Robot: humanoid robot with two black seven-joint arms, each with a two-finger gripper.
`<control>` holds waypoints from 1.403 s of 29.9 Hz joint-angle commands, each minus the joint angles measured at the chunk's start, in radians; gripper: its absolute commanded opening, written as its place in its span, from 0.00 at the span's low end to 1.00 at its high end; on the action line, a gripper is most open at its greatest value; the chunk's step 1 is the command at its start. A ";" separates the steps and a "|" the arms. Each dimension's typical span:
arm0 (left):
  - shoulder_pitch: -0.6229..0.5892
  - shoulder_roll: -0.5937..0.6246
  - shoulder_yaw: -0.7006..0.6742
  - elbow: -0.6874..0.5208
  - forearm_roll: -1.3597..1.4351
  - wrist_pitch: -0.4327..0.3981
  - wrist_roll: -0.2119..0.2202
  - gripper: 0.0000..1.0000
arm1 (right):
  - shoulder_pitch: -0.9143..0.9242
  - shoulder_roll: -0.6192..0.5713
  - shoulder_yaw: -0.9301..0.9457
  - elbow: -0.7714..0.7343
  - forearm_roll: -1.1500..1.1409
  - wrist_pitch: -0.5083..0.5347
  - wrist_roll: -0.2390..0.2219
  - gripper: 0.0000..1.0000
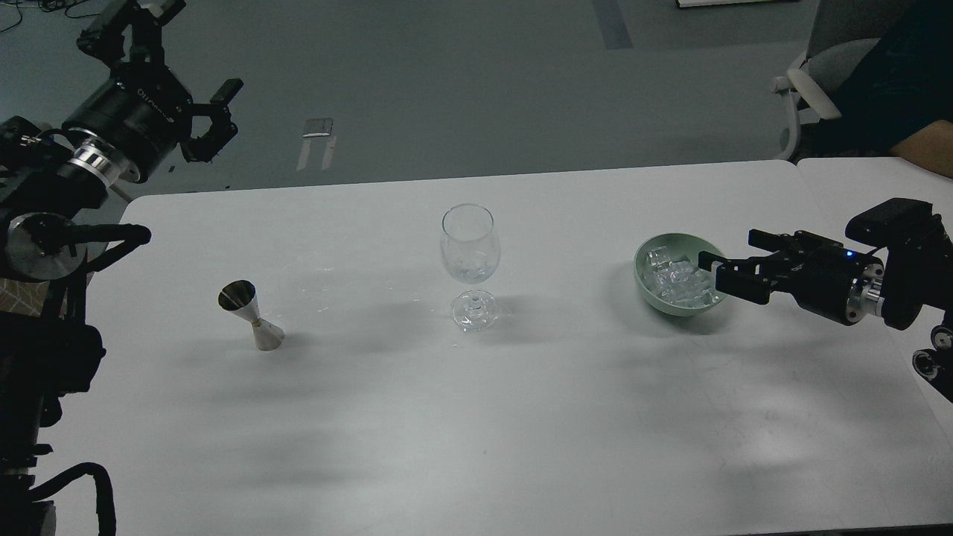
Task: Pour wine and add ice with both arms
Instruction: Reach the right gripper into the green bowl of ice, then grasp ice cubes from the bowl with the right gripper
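An empty clear wine glass (469,253) stands upright mid-table. A steel jigger (252,316) stands to its left; no wine shows as a stream, and I cannot tell what the jigger holds. A green bowl (670,307) to the right holds several clear ice cubes (677,283). My right gripper (726,249) is open, level with the bowl's right rim, its fingers pointing left over the edge. My left gripper (205,45) is open and empty, raised high beyond the table's far left corner, well away from the jigger.
The white table (476,417) has its far edge just behind the glass. A second table (841,179) adjoins at the right. A seated person's arm (923,141) and a chair (819,74) are at the far right.
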 commanded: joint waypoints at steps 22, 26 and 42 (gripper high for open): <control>0.007 -0.044 0.002 -0.008 0.000 -0.002 -0.001 0.98 | 0.090 0.085 -0.088 -0.101 -0.047 0.008 0.000 0.54; 0.008 -0.055 0.002 -0.009 0.002 0.000 -0.001 0.98 | 0.090 0.085 -0.110 -0.101 -0.047 0.009 -0.002 0.54; 0.010 -0.056 0.002 -0.009 0.007 0.000 -0.001 0.98 | 0.100 0.146 -0.120 -0.139 -0.047 0.009 -0.014 0.55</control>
